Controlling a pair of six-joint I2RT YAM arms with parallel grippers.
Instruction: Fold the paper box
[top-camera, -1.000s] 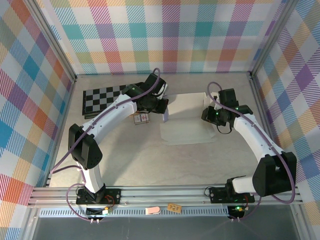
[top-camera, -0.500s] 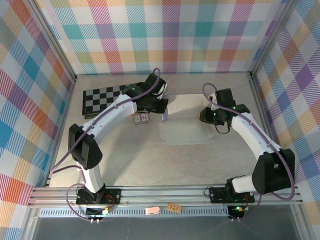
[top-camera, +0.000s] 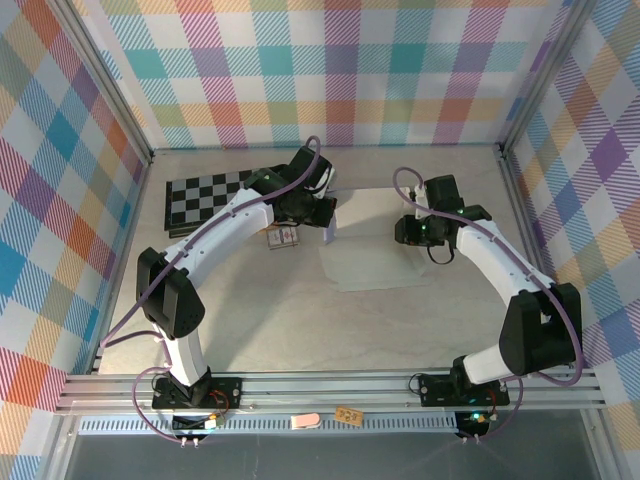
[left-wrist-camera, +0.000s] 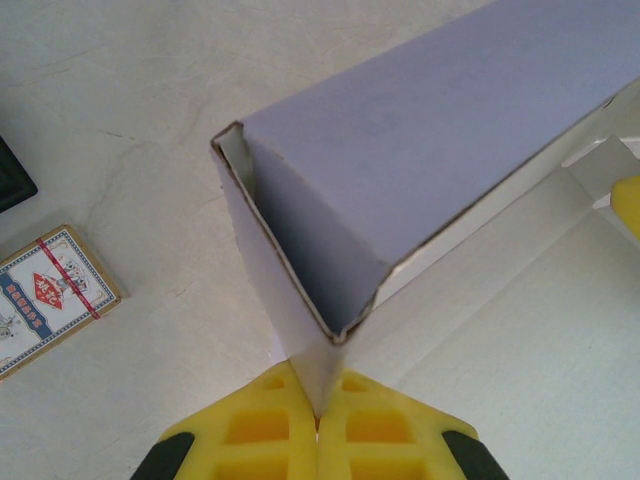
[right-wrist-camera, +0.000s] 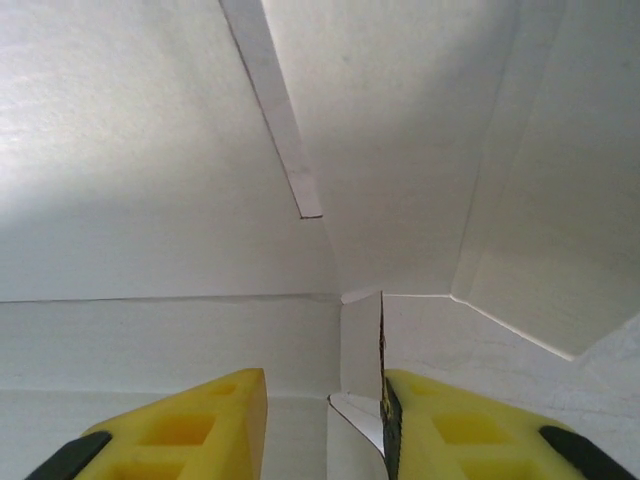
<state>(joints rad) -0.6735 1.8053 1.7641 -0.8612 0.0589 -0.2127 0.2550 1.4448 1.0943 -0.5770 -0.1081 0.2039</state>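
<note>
The paper box lies as a cream sheet mid-table, with a lavender wall standing up at its left edge. My left gripper is shut on the lower corner of that folded lavender wall, its yellow fingers pressed together on the card. My right gripper is at the sheet's right side, over the cream inside. Its jaws stand apart, and a small upright flap rests against the inner face of the right finger.
A black-and-white checkerboard lies at the back left. A small patterned card pack sits just left of the box, near my left gripper. Plaid walls and metal posts enclose the table.
My right gripper has moved left and slightly toward the back, and the sheet's right and far parts have shifted a little with it. The left gripper has kept its hold in place.
</note>
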